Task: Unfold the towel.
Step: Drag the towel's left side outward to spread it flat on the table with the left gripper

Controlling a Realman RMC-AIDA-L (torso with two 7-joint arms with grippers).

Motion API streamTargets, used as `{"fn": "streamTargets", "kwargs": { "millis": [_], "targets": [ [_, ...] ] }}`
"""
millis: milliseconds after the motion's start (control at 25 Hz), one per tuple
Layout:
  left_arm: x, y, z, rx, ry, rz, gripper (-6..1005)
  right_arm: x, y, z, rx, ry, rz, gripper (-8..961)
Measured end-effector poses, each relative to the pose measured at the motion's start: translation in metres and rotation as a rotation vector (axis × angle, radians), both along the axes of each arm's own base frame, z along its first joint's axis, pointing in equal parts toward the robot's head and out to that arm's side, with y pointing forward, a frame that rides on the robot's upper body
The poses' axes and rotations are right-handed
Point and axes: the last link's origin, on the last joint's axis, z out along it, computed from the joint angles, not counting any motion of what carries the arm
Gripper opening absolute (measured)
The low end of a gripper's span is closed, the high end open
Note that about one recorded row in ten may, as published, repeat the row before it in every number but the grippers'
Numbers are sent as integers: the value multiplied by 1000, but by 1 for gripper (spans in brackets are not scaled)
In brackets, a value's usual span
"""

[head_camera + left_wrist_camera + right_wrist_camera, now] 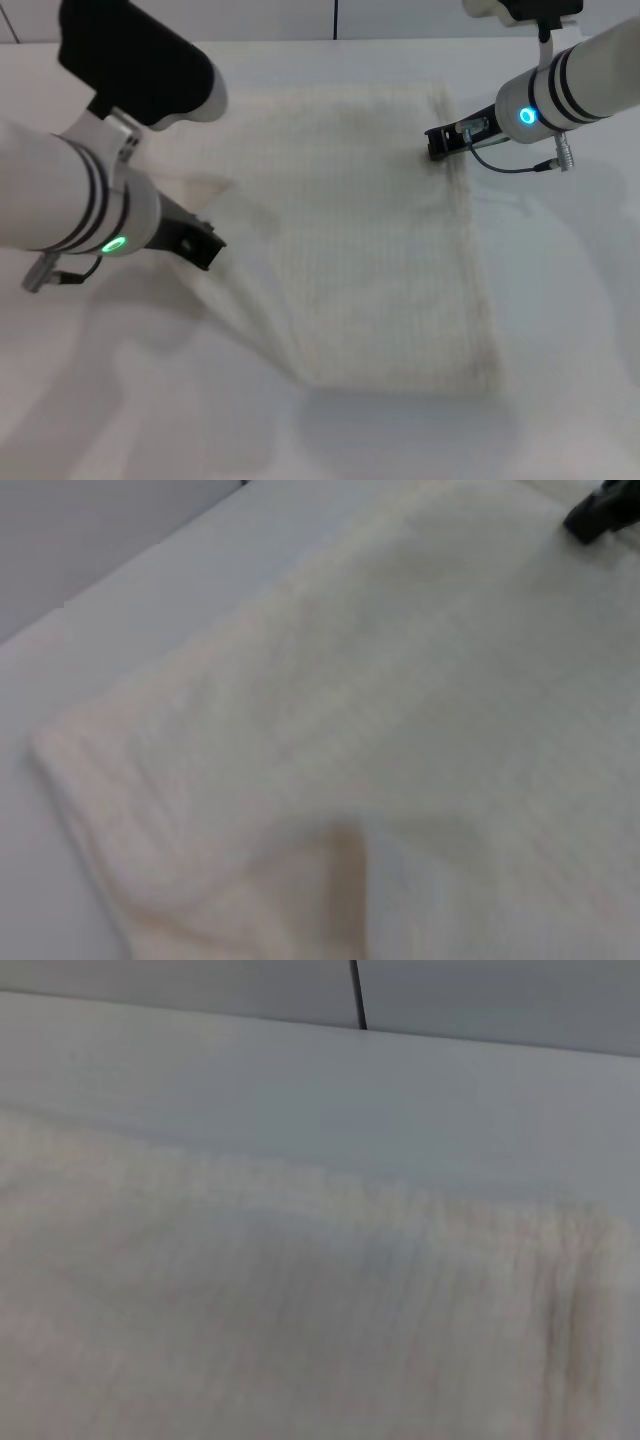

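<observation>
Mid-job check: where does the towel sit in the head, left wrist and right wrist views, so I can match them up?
Head: towel spread across the table's middle, between the left gripper and right gripper.
Left wrist: towel fills most of the picture, a corner near.
Right wrist: towel covers the lower part, table beyond.
Shared landmark: the right gripper's dark tip at the towel's edge shows in head and left wrist views.

one towel [370, 250], two grippers: left gripper [203, 246], right gripper [437, 143], one table [560, 330]
</observation>
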Motion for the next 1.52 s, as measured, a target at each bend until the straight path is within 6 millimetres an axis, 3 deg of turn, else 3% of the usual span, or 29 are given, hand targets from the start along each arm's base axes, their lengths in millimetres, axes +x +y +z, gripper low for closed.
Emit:
{"fn": "streamTargets", "kwargs": {
  "millis": [320, 840, 1520],
  "targets": [
    [-9, -14, 12, 13, 0, 87, 57, 0, 0, 0, -1, 0, 1, 29],
    [-23, -20, 24, 25, 19, 184, 57, -1, 0, 1, 0, 0, 3, 32],
    [-33, -25, 24, 17, 28, 217, 57, -2, 1, 1, -1, 1, 6, 36]
  ]
}}
